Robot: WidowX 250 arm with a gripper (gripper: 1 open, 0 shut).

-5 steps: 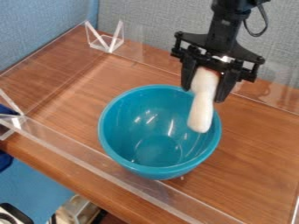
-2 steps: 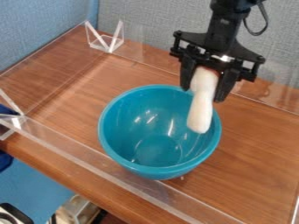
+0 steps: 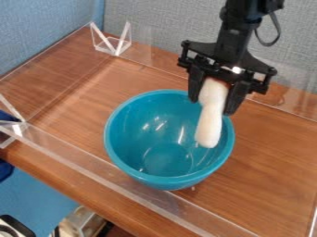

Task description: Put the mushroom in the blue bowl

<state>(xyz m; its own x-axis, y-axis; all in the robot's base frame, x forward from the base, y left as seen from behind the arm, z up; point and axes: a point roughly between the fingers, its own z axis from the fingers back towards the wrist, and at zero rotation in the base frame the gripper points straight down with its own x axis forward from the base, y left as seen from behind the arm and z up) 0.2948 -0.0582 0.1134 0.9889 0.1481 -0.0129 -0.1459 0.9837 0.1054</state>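
In the single camera view, looking down across the table from its near side, the black claw (image 3: 217, 85) hangs pointing straight down from a dark arm that enters at the top right, and its jaws are drawn in narrow, clamped on the upper end of the mushroom (image 3: 213, 118). The cream-white mushroom dangles from the claw nearly upright, leaning a little so that its lower, rounded end sits slightly left of its gripped end; that lower end hangs below the claw, inside the right-hand part of the blue bowl (image 3: 168, 139), in front of the bowl's inner wall. Whether the mushroom's tip touches that wall cannot be told from here. The bowl itself sits below and to the left of the claw, its far right rim almost directly under the fingers, glossy teal and showing only light reflections on its floor. It rests on a brown wooden tabletop (image 3: 74, 83), which stretches away to the left of the claw and behind it. A low clear acrylic barrier (image 3: 111, 190) runs along the table edge nearest the camera, well below and left of the claw, and a similar clear wall edges the far side. Far to the claw's upper left, at the back corner, stands a small clear triangular stand (image 3: 114, 41). Behind it rises a blue-grey fabric wall (image 3: 50, 28).
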